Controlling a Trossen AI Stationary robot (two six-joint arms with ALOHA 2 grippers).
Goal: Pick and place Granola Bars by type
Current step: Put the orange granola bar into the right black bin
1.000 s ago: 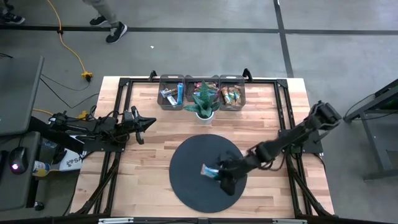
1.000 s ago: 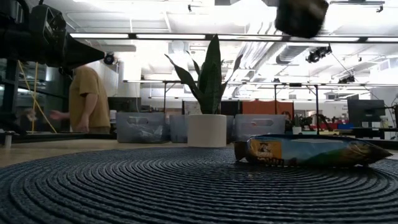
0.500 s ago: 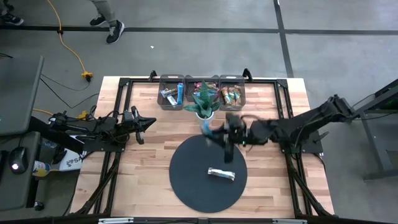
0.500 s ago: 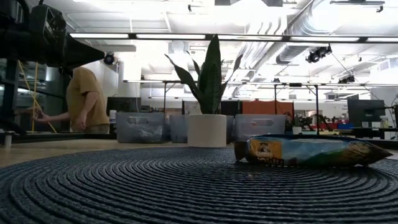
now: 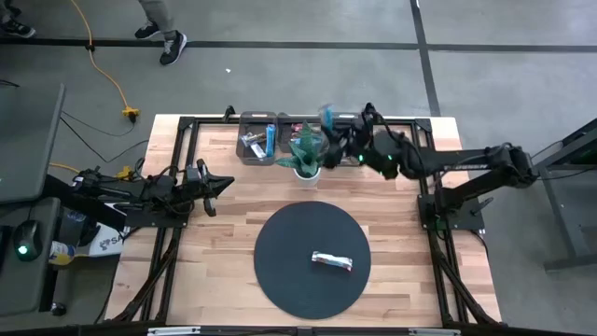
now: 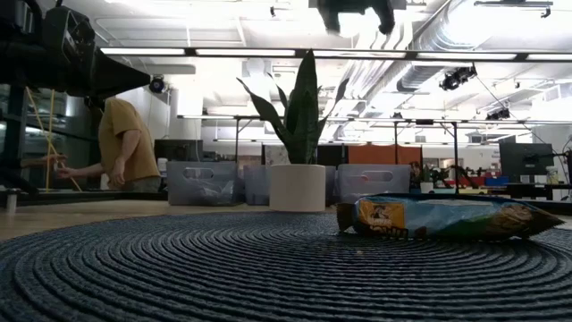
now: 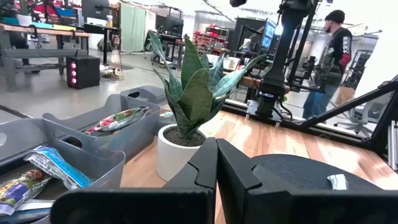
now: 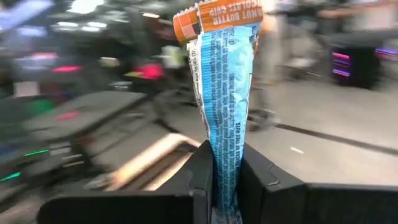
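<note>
Low view, nearest: a shiny blue-and-yellow wrapped granola bar point(image 6: 444, 218) lies flat on the round dark woven mat point(image 6: 223, 268), lower right of frame. In the high view this same bar point(image 5: 332, 261) sits right of mat centre, well inside the rim, w/ bare mat all round it.

Next back, frame centre in the high view: white pot w/ green spiky plant point(image 5: 305, 149), just beyond the mat's far edge. Wood tabletop point(image 5: 224, 233) is bare left and right of the mat.

Left gripper point(image 5: 222, 184) rests at mid-left of the high view, over the table's left side, fingers pressed together in the left wrist view.

Right gripper point(image 5: 334, 138) is up near the top centre of the high view, by the plant and over the bins. It's clamped on a blue wrapped granola bar w/ an orange end band point(image 8: 224, 93); the right wrist view shows the bar standing up between the two dark fingers point(image 8: 202, 171), wrapper crinkled, dark print on blue. In the high view the bar point(image 5: 326, 117) shows as a blur above the gripper.

Farthest on the table: grey plastic bins point(image 5: 258, 137) along the top edge, left one holding blue bars point(image 5: 269, 140); the left wrist view shows more wrapped bars point(image 7: 118, 119) in another bin.

Beyond, left in the low view: a person in a mustard shirt point(image 6: 125, 143).
</note>
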